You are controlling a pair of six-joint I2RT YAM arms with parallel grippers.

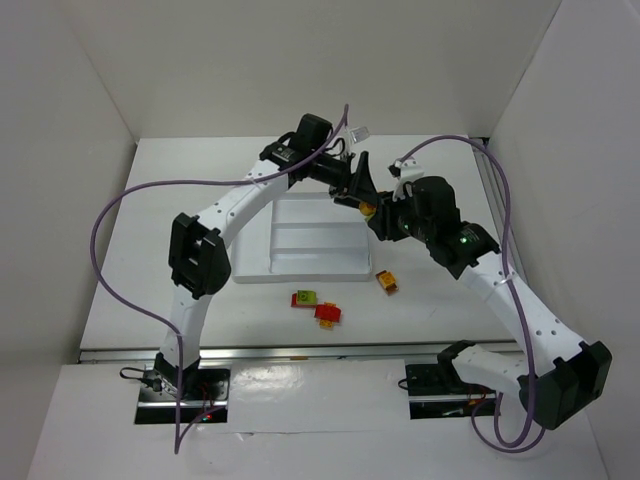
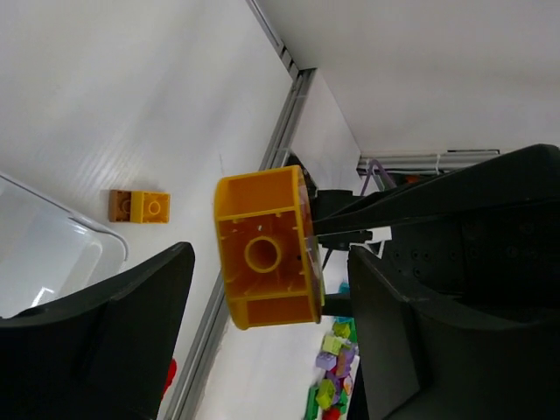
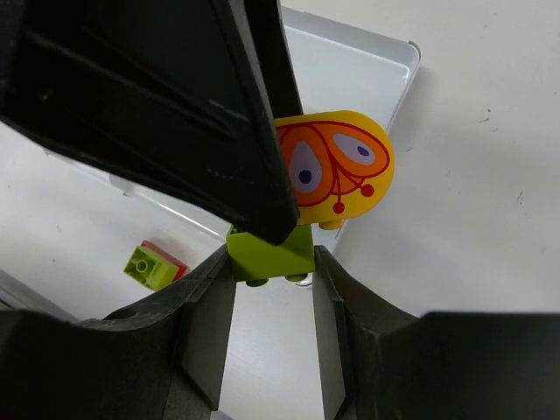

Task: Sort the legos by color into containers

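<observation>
The translucent white rectangular plastic tray [image 1: 310,264] lies mid-table, split by low walls into long narrow sections. The parts of it not covered by the arms show only bare white floor; the rest is hidden. Both arms meet above its far right corner. The right pincer [image 3: 271,267] is clamped on a small lime green plastic brick [image 3: 269,249], one finger on each side of it. Joined to that brick and sticking out past the fingertips is a yellow-orange plastic piece [image 3: 346,166] with a rounded end and an orange butterfly-wing print with two pale eye spots. The left pincer [image 1: 364,202] stands with its jaws apart on either side of the yellow-orange piece. In the left wrist view the piece's hollow underside faces the camera, with a gap between it and each dark finger [image 2: 114,341], so this pincer grips nothing. The held pair hangs in the air by the tray's corner, off the table. Three more pairs lie on the table in front of the tray: a green-on-red pair [image 1: 303,298], a red and yellow pair [image 1: 327,313] just beside it, and a brownish orange and yellow pair [image 1: 387,281] further right, near the tray's near right corner.
</observation>
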